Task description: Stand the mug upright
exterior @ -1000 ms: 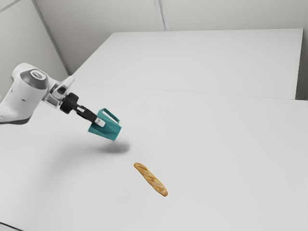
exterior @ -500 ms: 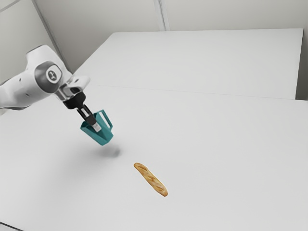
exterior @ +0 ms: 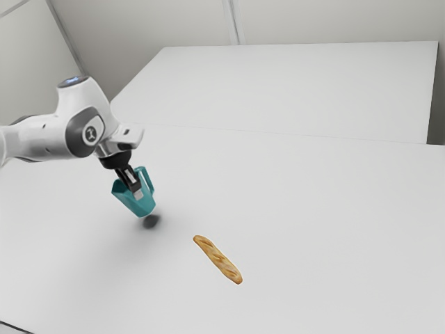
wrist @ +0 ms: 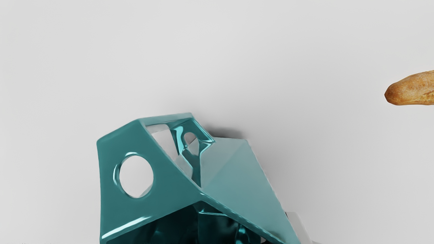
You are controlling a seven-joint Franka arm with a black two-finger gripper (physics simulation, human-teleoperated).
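We have the mug (exterior: 141, 206) in hand above the table (exterior: 313, 209), toward the exterior view's left, with its shadow (exterior: 151, 222) lying on the tabletop by its base. Our gripper (exterior: 137, 192) is closed on the mug's wall and bears its weight; in the wrist view a pale finger (wrist: 299, 225) sits against the outside of that wall, and we look partly down into the dark hollow (wrist: 176, 225) beside it. The mug is not upright: its mouth faces up but leans toward the exterior view's left, its base points down and toward that view's right, and the handle (exterior: 148, 179) stands on the side toward the view's right. As far as the pictures show, then, the grasp and the lift are in place and the base is the lower end, so we judge the job well along but unfinished. What is left is to take out the remaining lean, lower the base flat to the table and let go once it stands by itself. Letting go at this slant could tip it over again. The baguette (exterior: 217, 259) lies apart from the mug, toward the exterior view's right, and should not hinder us.
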